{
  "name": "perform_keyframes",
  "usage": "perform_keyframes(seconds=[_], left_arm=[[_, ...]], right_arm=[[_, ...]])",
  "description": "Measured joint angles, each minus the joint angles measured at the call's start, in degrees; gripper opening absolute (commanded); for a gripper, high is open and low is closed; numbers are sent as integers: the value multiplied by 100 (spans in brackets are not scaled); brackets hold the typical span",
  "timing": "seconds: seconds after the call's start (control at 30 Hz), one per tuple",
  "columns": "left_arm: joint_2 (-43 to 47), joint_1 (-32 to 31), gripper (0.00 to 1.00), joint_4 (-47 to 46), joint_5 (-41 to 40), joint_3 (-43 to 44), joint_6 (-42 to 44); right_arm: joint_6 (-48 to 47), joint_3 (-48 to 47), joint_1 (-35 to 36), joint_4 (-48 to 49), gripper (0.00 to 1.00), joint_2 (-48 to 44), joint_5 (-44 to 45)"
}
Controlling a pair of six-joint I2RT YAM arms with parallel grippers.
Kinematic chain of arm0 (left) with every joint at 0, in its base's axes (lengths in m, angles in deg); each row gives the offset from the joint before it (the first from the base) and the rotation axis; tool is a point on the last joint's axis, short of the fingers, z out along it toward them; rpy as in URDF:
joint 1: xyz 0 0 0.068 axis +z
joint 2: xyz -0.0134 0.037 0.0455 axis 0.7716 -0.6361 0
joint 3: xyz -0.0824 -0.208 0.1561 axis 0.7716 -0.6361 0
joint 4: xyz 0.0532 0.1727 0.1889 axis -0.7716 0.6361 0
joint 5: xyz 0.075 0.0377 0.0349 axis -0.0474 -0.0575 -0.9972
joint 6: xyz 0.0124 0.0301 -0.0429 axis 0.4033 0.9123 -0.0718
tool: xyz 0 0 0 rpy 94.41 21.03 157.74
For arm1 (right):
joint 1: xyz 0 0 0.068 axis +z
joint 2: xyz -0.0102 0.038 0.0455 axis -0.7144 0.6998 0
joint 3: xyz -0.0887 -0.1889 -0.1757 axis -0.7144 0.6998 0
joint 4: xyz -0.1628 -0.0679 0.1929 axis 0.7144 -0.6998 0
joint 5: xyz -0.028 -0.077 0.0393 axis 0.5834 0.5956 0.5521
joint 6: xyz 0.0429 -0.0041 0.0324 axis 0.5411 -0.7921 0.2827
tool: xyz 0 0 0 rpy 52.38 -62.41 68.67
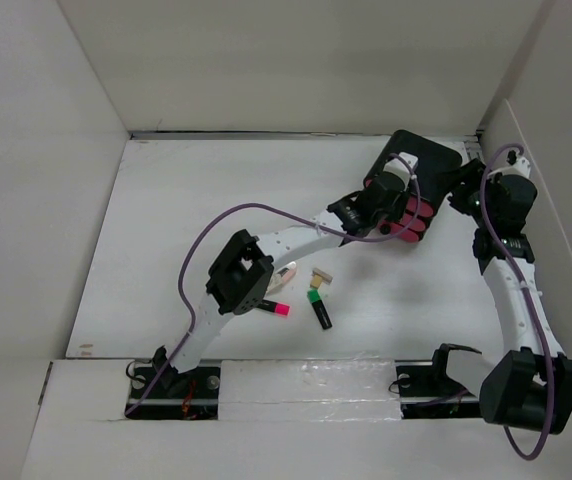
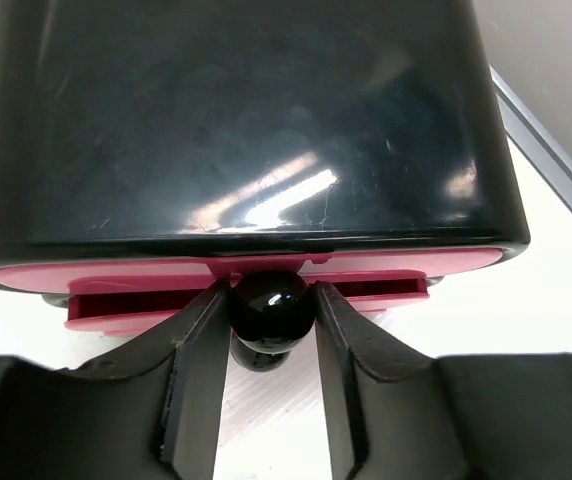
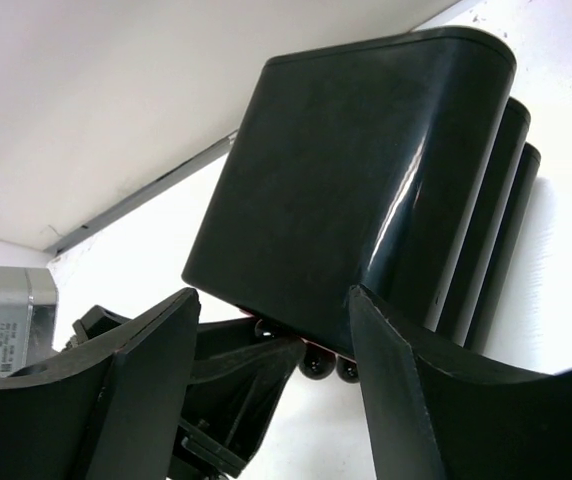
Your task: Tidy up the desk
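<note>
Where the left jaws close narrow on the black knob (image 2: pixel 271 303) of a pink drawer (image 2: pixel 106 310), touching it on both sides, we judge the grip is meant to pull that drawer open for storage. The right jaws stand wide with a corner of the black drawer box (image 1: pixel 428 152) between them. We cannot tell if they touch it; likely a brace against sliding. The surface (image 1: pixel 216 190) lies below both jaws, white beneath the knob. The box sits upper right in the overhead frame; the pink marker (image 1: pixel 276 309) and green-capped marker (image 1: pixel 320 312) lie lower centre, well apart from the jaws.
</note>
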Motion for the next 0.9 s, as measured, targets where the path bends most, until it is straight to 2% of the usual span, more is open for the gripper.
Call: perform_keyframes(seconds=[0.17,0.2,0.27,0.3,0.4,0.6,0.9], left_arm=[[-9,2,10,-4,-22,2,39],[-9,4,7,-4,-17,2,39],[-9,4,1,-22,-7,-9,39],[-7,4,0,-50,-9,-35,37],[83,4,0,-267,4,-258,33],[525,-2,0,-509,125,-960,9],[988,-2,0,-651,293,-1650,-70]], right_arm=[[4,11,0,39,52,118,-164],[7,33,0,70,43,131,-229],[15,142,0,109,36,116,-402],[37,208,0,125,25,103,-466],[63,433,0,94,15,0,-605],[35,518,0,70,10,-256,-682],[-4,518,127,57,7,280,-881]])
